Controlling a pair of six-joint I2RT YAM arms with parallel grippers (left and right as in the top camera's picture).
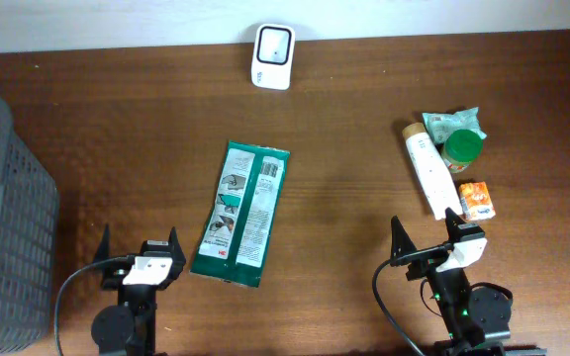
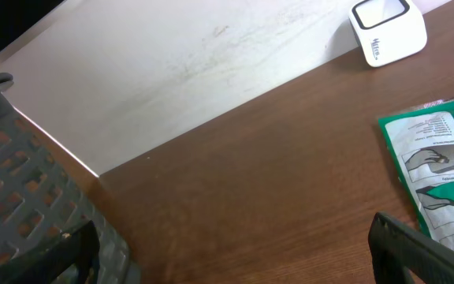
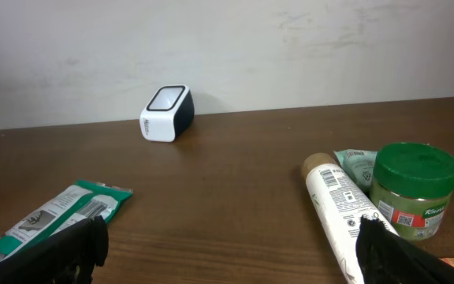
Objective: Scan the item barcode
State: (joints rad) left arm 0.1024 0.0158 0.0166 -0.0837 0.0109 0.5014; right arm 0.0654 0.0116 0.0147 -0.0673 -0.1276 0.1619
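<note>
A white barcode scanner point(image 1: 272, 56) stands at the table's far edge, window up. A flat green and white packet point(image 1: 241, 211) lies printed side up in the middle, its barcode strip visible in the right wrist view point(image 3: 53, 217). My left gripper point(image 1: 139, 242) is at the near edge, just left of the packet, open and empty. My right gripper point(image 1: 425, 229) is also open and empty, at the near right. Its right fingertip is close to the end of a white tube point(image 1: 427, 170). From the left wrist I see the scanner point(image 2: 386, 31) and the packet's corner point(image 2: 440, 158).
Beside the tube are a green-lidded jar point(image 1: 462, 150), a teal pouch point(image 1: 453, 122) and a small orange box point(image 1: 477, 200). A grey mesh basket point(image 1: 8, 227) fills the left edge, close to my left gripper. Bare wood lies between packet and tube.
</note>
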